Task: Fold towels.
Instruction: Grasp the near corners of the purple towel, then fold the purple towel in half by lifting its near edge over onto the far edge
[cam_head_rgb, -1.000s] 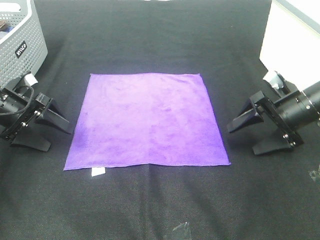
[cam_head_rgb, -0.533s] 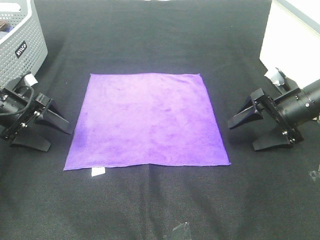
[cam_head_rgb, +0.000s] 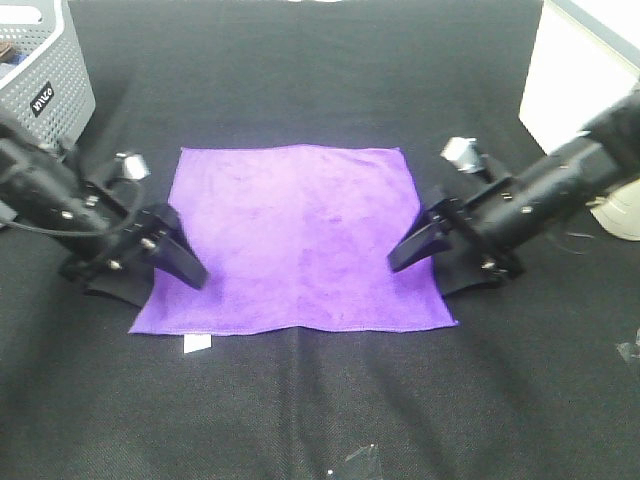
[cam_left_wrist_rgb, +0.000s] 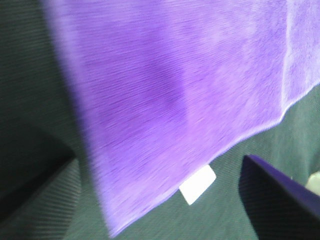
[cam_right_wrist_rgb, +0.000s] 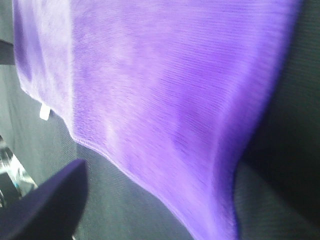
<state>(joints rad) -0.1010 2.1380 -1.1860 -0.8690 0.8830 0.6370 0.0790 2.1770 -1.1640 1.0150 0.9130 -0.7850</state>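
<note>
Purple towel (cam_head_rgb: 300, 240), L/R edges part-hidden

Both arms have swung inward from where they stood clear of the purple towel (cam_head_rgb: 300, 230): the left pincer (cam_head_rgb: 165, 283) now reaches over its near left edge, and the right pincer (cam_head_rgb: 420, 272) over its near right edge.
</note>
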